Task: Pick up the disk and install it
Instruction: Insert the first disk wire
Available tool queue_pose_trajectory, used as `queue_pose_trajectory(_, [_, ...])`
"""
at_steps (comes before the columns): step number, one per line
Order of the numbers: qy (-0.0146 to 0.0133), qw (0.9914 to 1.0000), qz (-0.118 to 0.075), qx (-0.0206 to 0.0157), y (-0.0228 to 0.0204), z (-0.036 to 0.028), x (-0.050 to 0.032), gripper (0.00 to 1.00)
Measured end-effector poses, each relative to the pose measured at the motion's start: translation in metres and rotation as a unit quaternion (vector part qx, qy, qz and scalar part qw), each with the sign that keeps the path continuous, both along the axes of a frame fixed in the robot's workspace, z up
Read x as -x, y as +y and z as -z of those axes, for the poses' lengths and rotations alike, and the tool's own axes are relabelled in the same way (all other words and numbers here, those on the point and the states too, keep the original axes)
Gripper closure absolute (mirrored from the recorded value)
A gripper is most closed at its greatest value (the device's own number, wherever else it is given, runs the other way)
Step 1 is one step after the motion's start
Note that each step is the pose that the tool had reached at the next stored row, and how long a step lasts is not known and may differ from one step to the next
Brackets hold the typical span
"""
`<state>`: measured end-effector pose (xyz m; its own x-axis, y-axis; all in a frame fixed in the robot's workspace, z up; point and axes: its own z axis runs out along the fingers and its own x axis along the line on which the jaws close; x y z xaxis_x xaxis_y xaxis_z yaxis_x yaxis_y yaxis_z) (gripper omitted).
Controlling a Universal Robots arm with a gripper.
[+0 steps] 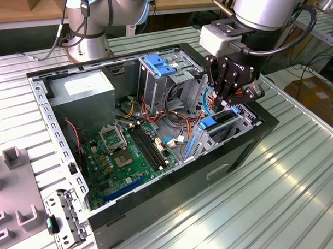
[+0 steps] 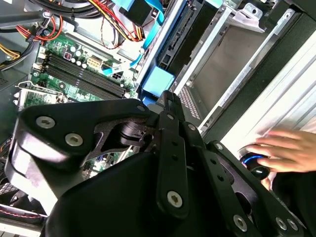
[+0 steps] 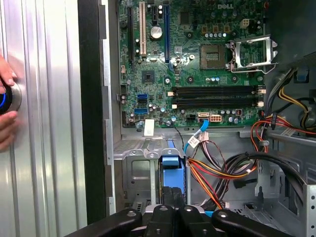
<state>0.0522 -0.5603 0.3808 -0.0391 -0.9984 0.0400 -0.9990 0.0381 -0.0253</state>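
clenched pincer [image 1: 223,103] low over the front corner of an open computer case [image 1: 185,178] on a ribbed metal table [image 1: 300,196]; fingertips [image 3: 167,197] pressed together, no gap between them in the first wrist view. directly beneath the pincer, the disk [image 1: 217,123], on edge in a metal drive cage [image 1: 240,119], blue end upward and just short of the tips; touching or apart, cannot tell. close beside the pincer, crowding the cage, a bundle of orange, red and yellow cables [image 3: 222,173] and a thin blue lead [image 3: 201,129] with a white plug. farther from the pincer, flat on the case floor, a green motherboard [image 1: 129,153] with black memory slots and an open processor socket. at the case's far end from the pincer, a grey power-supply box [image 1: 83,92]; between that box and the pincer, a second drive cage topped by a blue handle [image 1: 161,64]. outside the case wall nearest the pincer, a person's hand [image 2: 289,148] on the table, resting on a round button [image 2: 254,160] with a blue glow. well away from the pincer, past the case's other end, a loose metal bracket [image 1: 63,218] and a grey plastic fixture [image 1: 14,157] on the table.
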Motion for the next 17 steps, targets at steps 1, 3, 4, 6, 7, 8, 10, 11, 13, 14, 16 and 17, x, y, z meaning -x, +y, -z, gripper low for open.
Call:
queue_pose_trajectory(1, [0.0, 1.0, 0.0, 0.0, 0.0, 0.0, 0.0, 0.89])
queue_pose_trajectory(3, [0.0, 1.0, 0.0, 0.0, 0.0, 0.0, 0.0, 0.89])
queue_pose_trajectory(4, [0.0, 1.0, 0.0, 0.0, 0.0, 0.0, 0.0, 0.89])
queue_pose_trajectory(6, [0.0, 1.0, 0.0, 0.0, 0.0, 0.0, 0.0, 0.89])
queue_pose_trajectory(7, [0.0, 1.0, 0.0, 0.0, 0.0, 0.0, 0.0, 0.89])
queue_pose_trajectory(8, [0.0, 1.0, 0.0, 0.0, 0.0, 0.0, 0.0, 0.89])
queue_pose_trajectory(10, [0.0, 1.0, -0.002, 0.0, 0.0, 0.0, 0.0, 0.89])
queue_pose_trajectory(11, [0.0, 1.0, -0.003, 0.0001, -0.0001, -0.0001, -0.0001, 0.89])
queue_pose_trajectory(13, [0.0, 0.99997, -0.008, 0.0, -0.0002, 0.0, -0.0021, 0.89])
queue_pose_trajectory(14, [-0.0001, 0.99996, -0.009, -0.0001, -0.0002, 0.0001, -0.0083, 0.89])
queue_pose_trajectory(16, [0.0, 0.99996, -0.009, 0.0, -0.0001, 0.0001, -0.0136, 0.89])
queue_pose_trajectory(17, [0.0, 0.99996, -0.009, 0.0, -0.0001, 0.0002, -0.0162, 0.89])
